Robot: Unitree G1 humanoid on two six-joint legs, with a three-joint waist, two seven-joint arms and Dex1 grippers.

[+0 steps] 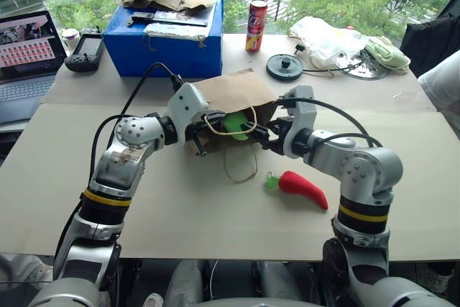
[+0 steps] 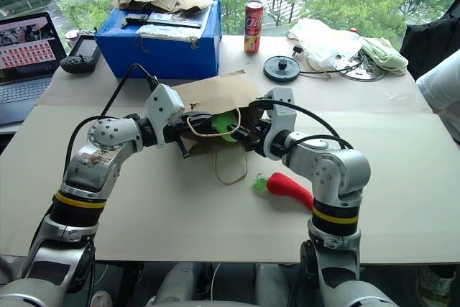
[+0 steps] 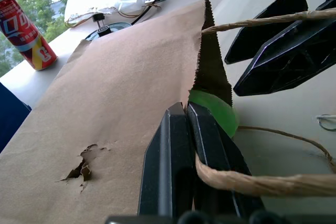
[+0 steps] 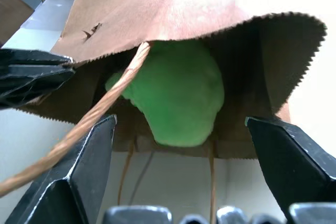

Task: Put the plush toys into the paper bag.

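Observation:
The brown paper bag (image 1: 233, 91) lies on its side on the table with its mouth facing me. My left gripper (image 3: 186, 109) is shut on the bag's rim beside a twine handle (image 3: 252, 182) and holds the mouth up. The green plush toy (image 4: 176, 95) sits just inside the mouth, partly sticking out. My right gripper (image 4: 179, 120) is open right in front of the mouth, one finger on each side of the green toy and not touching it. The red chili plush toy (image 1: 302, 188) lies on the table by my right forearm.
Behind the bag stand a blue box (image 1: 165, 37) with crumpled paper on top, a red can (image 1: 256, 25) and a black disc (image 1: 284, 67). A laptop (image 1: 25, 62) and a black controller (image 1: 85, 52) sit far left. A white plastic bag (image 1: 327, 37) lies far right.

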